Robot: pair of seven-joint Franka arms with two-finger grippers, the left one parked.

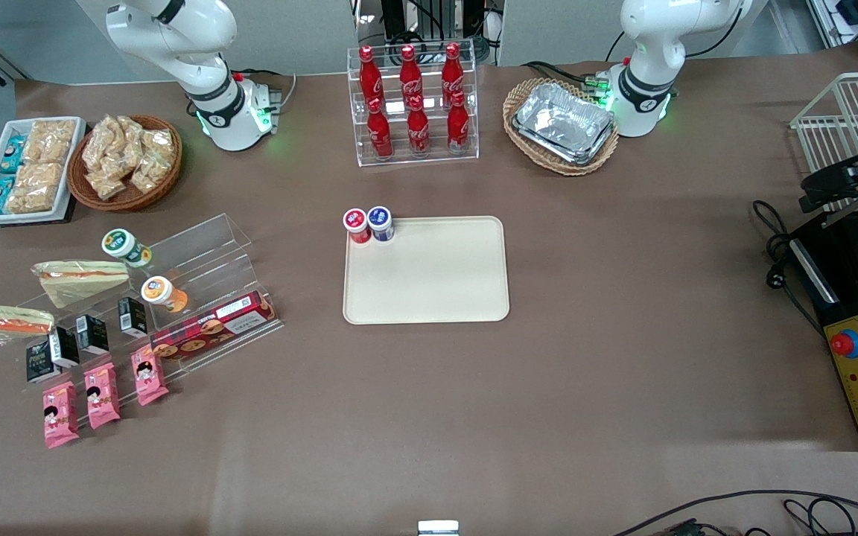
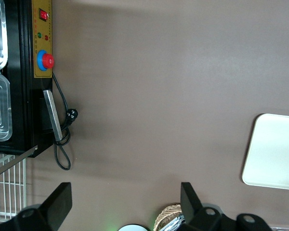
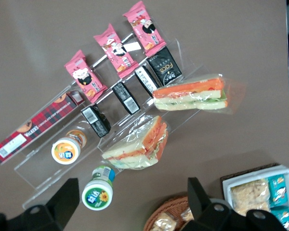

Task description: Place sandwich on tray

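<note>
The front view looks down steeply on the whole table (image 1: pixel 548 387). The right wrist view hangs high, gripper (image 3: pixel 130 202) fingers apart, over the sandwich (image 3: pixel 190 95) — both views share the clear shelf (image 1: pixel 198 283).

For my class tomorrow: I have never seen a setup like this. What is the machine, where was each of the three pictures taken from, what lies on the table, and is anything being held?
Two white robot arms stand at a brown table. One picture looks down from the front; the other two come from cameras on each arm's wrist.

The working arm's gripper hangs above a clear stepped display rack, jaws open and holding nothing. On the rack lies the sandwich with thick orange and green filling, beside a paler sandwich, small jars and pink snack packs.

At the table's middle is the beige tray, with two small jars at one corner. Farther from the front camera stand red bottles in a clear stand.

The sandwich is not yet on the tray.
</note>
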